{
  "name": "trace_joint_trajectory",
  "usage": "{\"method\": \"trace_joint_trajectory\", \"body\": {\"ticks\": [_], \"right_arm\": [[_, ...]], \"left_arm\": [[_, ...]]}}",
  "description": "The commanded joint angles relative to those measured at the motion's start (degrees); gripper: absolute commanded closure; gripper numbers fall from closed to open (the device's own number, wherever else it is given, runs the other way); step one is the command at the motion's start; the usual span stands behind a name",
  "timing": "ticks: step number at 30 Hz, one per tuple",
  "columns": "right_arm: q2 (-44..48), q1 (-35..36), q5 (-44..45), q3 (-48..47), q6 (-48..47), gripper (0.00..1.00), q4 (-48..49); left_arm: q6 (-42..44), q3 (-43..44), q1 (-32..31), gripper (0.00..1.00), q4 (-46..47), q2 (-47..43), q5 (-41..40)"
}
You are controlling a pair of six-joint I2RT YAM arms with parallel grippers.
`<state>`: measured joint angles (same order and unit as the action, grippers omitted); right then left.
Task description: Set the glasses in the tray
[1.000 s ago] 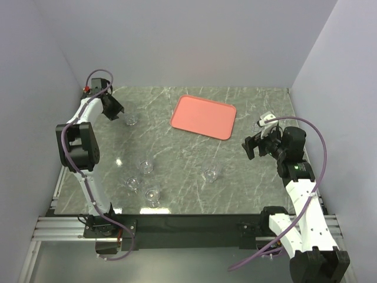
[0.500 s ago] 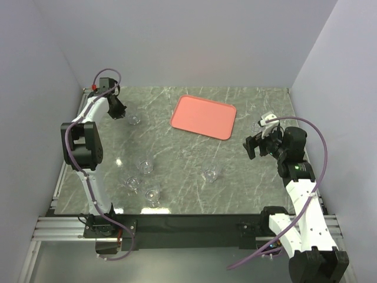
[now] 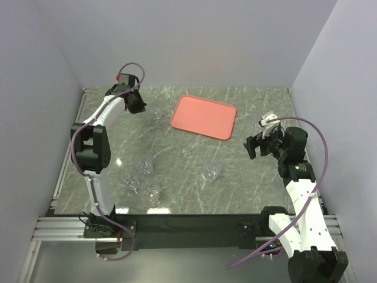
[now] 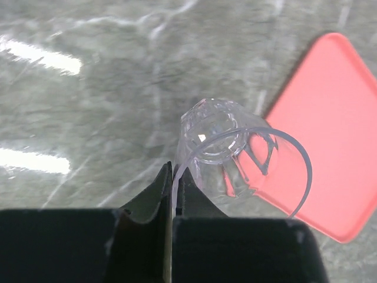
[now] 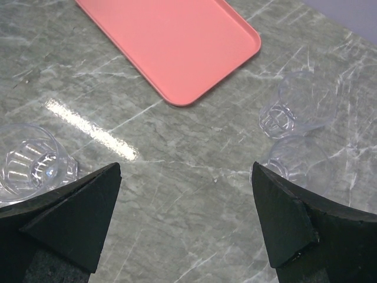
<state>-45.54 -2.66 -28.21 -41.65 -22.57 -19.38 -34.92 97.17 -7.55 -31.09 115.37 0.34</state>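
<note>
- Your left claw (image 4: 172, 180) is clamped tight on the thin rim wall of one glass (image 4: 227, 141). Looks like one finger inside, one outside. The glass hangs tilted at the far left and seems lifted off the table (image 3: 235, 188).
- Tray (image 3: 203, 117) is far-centre, just right of the held glass. Can't spot any glass in it yet.
- The step now, imo, is carrying it right to the tray. Go slow, bc a rim pinch that small lets the glass swing or slip.
- Level the wrist before you go down so the base lands flat, not on an edge.
- Don't let go until the base is touching the tray floor. A drop could bounce it over that low rim.
- Aim for a far corner of the tray to leave room for the rest.
- Right claw (image 3: 254, 145) is spread wide w/ nothing in it, over the right side. Spare glasses (image 5: 294, 112) sit just beside it, so it's prob ready for the next grab.
- Near-left cluster (image 3: 145, 167) is untouched, so there's plenty left to do.
</note>
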Motion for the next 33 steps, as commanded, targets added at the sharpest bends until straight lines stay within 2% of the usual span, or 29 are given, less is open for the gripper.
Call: {"method": "trace_joint_trajectory", "body": {"ticks": [1,8,17,33], "right_arm": [[0.72,-0.51,-1.06,0.16,-0.81,0.02,0.57],[0.98,-0.60,-1.32,0.16,-0.81,0.02,0.39],[1.15,-0.60,-1.68,0.16,-1.08,0.02,0.30],[1.77,-0.86,-2.20,0.16,-1.16,0.03,0.13]], "left_arm": [[1.69,5.13,-1.15,1.00,2.70,-0.85,3.17],[2.48,9.26,-4.31,1.00,2.88,2.39,5.55],[3.19,18.92,-7.48,1.00,1.12,9.07,7.83],[-0.85,33.60,-10.38,0.99,1.56,21.03,10.38]]}}
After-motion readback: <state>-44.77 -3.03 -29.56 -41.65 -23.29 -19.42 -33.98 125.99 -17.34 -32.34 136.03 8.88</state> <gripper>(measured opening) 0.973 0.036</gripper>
